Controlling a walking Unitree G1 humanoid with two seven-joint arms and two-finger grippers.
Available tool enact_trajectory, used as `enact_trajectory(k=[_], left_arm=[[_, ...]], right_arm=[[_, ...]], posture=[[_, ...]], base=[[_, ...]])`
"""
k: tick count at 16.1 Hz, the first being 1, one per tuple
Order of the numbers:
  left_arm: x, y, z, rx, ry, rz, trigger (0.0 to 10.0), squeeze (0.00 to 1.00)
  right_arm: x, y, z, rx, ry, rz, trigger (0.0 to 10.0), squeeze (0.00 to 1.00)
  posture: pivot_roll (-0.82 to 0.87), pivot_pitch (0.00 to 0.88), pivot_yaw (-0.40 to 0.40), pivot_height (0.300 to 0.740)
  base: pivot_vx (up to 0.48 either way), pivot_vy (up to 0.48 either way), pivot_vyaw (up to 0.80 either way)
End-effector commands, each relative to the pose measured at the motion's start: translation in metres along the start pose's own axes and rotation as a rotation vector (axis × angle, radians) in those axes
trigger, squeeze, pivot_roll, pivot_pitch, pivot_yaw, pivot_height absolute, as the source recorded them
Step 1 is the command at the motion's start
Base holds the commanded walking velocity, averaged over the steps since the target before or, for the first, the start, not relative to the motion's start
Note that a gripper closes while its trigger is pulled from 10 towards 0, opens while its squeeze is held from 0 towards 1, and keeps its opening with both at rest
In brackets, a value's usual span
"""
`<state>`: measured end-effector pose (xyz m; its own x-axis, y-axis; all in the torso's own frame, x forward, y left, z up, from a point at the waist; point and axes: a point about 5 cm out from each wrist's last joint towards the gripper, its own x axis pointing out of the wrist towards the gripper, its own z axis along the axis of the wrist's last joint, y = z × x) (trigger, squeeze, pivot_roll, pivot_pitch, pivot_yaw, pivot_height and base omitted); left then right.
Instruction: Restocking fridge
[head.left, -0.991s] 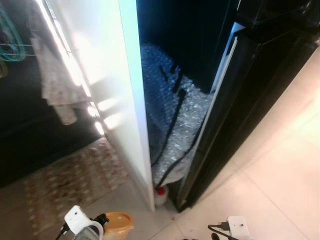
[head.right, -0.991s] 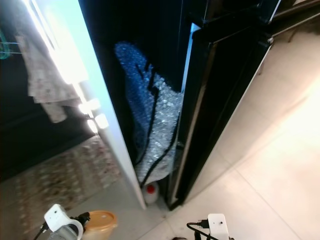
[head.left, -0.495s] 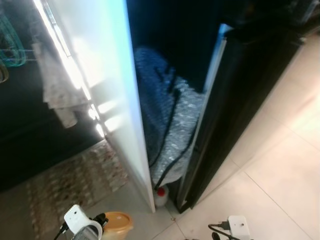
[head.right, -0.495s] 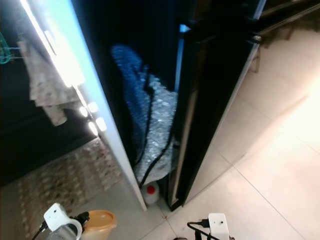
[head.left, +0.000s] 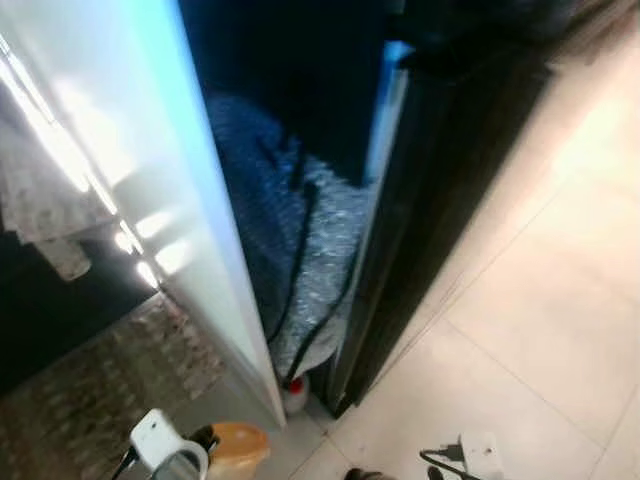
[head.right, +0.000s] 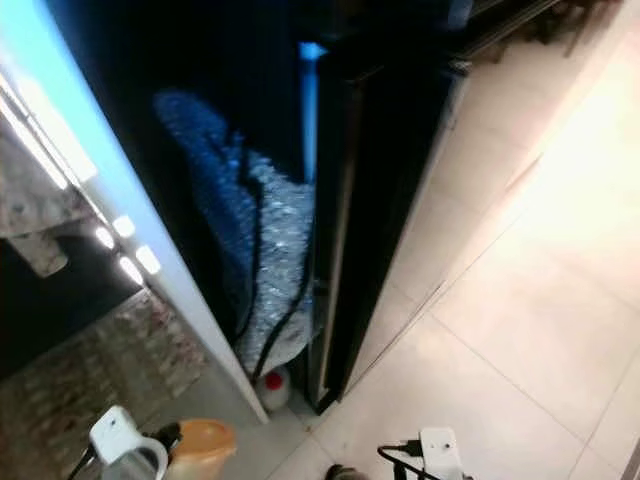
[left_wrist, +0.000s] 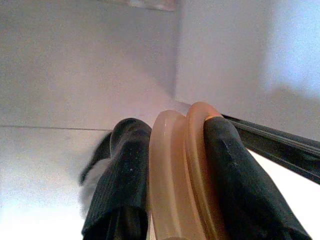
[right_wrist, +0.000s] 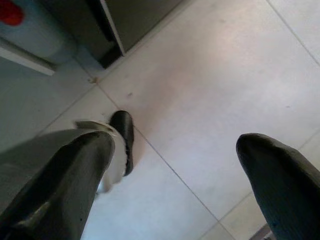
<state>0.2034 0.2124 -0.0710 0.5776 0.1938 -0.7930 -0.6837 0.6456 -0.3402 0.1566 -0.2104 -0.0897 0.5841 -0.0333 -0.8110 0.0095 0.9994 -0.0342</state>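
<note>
Since the earlier frames the head views have swung right, indicating repositioning toward the black fridge (head.left: 450, 180) and its white side panel (head.left: 140, 180); the left wrist view shows the left gripper (left_wrist: 172, 165) clamping a round orange plastic container (left_wrist: 180, 165); the right wrist view shows the right gripper (right_wrist: 170, 170) wide open and empty over pale floor tiles (right_wrist: 210, 75).

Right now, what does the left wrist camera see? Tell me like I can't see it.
Two black fingers of the left tool squeeze the rim of an orange lid, seen edge-on. Behind them lies pale grey floor and a white panel.
</note>
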Motion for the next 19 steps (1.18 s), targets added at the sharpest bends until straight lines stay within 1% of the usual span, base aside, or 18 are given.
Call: enact_trajectory(k=[1, 6, 7, 8, 9, 11, 19], left_arm=[[-0.0008, 0.0052, -0.0057, 0.000, 0.027, 0.023, 10.0, 0.00], [-0.0005, 0.0026, -0.0051, 0.025, 0.027, 0.006, 10.0, 0.00], [-0.0006, 0.0025, -0.0056, 0.026, 0.028, 0.006, 10.0, 0.00], [-0.0006, 0.0025, -0.0061, 0.027, 0.029, 0.007, 10.0, 0.00], [-0.0007, 0.0024, -0.0068, 0.033, 0.030, 0.007, 10.0, 0.00], [-0.0007, 0.0021, -0.0068, 0.044, 0.029, 0.004, 10.0, 0.00], [-0.0008, 0.0009, -0.0083, 0.061, 0.031, -0.001, 10.0, 0.00]], right_arm=[[-0.0018, 0.0002, -0.0075, 0.005, 0.020, 0.001, 10.0, 0.00], [-0.0019, 0.0003, -0.0075, 0.026, 0.011, -0.011, 10.0, 0.00], [-0.0019, 0.0002, -0.0079, 0.016, 0.018, -0.011, 10.0, 0.00], [-0.0020, 0.0001, -0.0085, 0.034, 0.020, -0.016, 10.0, 0.00], [-0.0019, -0.0001, -0.0077, 0.008, 0.018, -0.011, 10.0, 0.00], [-0.0020, -0.0003, -0.0084, 0.022, 0.021, -0.016, 10.0, 0.00], [-0.0017, 0.0002, -0.0076, 0.013, 0.019, -0.013, 10.0, 0.00]], posture=[[-0.06, 0.163, 0.037, 0.740], [-0.06, 0.164, 0.042, 0.740], [-0.06, 0.164, 0.042, 0.740], [-0.06, 0.165, 0.042, 0.740], [-0.06, 0.165, 0.041, 0.740], [-0.06, 0.165, 0.041, 0.740], [-0.06, 0.164, 0.043, 0.740]], base=[[0.000, 0.000, 0.00], [0.000, 0.311, 0.00], [0.000, 0.270, 0.00], [0.000, 0.259, -0.80], [0.000, 0.259, -0.80], [0.000, 0.000, -0.80], [0.000, 0.000, -0.80]])
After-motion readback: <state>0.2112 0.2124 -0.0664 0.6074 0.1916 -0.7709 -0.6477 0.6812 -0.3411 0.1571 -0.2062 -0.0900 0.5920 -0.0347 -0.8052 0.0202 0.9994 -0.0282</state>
